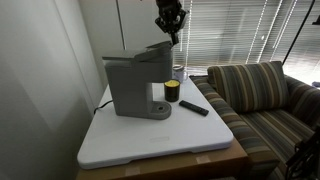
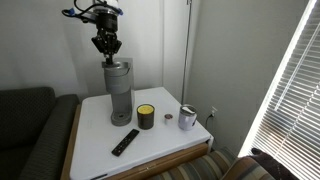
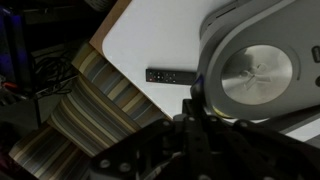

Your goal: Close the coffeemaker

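gripper [image 1: 173,36], closed, hangs just above the coffeemaker [image 1: 138,85] at the table's [image 1: 150,140] far left; its lid [image 1: 150,49] looks slightly raised, so I'd press straight down.

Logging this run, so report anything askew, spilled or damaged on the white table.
Only the coffeemaker: its top lid looks tilted up rather than flush, beneath the pincer. The yellow cup and remote sit normally; no spill shows.
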Robot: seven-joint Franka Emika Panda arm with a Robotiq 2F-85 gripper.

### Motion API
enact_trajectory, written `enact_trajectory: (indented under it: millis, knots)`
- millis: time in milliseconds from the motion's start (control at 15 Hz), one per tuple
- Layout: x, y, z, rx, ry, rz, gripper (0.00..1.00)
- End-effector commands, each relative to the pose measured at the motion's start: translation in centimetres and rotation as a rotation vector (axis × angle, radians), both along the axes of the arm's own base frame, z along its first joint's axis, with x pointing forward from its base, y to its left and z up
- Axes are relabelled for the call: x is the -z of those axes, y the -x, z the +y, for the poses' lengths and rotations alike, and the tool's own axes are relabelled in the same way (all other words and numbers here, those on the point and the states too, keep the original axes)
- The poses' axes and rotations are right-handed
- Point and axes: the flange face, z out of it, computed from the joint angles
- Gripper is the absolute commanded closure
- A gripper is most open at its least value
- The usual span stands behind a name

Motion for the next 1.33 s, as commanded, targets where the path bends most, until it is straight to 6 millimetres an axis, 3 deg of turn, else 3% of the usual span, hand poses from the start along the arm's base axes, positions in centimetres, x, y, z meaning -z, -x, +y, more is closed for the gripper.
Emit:
enact_trajectory:
  millis: [0,467,1267]
  knots:
    - [0.4,1.2,-0.6,0.024,-0.028,-0.006,1.00]
    - [-1.8,1.1,-0.4,0.011,-0.023,-0.051,1.00]
    - [-2.2,0.3,0.0,0.000,-0.025,-0.090,1.00]
